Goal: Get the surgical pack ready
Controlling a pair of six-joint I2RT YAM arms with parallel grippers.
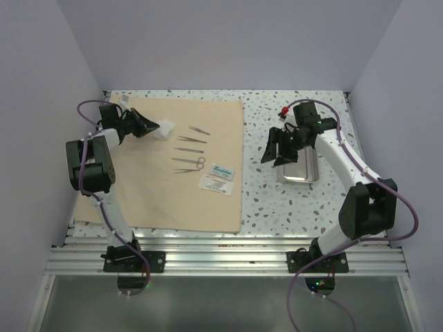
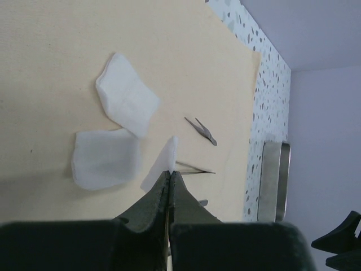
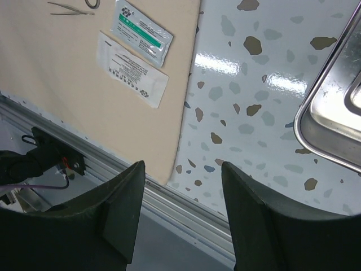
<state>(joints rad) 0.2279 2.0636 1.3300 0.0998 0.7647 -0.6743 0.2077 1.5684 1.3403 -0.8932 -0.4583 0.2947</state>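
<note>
The tan cloth lies flat on the left half of the table. On it are thin steel instruments and two white packets. My left gripper is shut on the edge of a white gauze pad, held just above the cloth near its back edge. Two more gauze pads lie flat beside it. The steel tray stands on the bare table to the right of the cloth. My right gripper hangs open and holds nothing, over the table beside the tray's left edge.
The speckled table top shows between the cloth and the tray. A ribbed metal rail runs along the near edge. Lavender walls close in the left, back and right sides.
</note>
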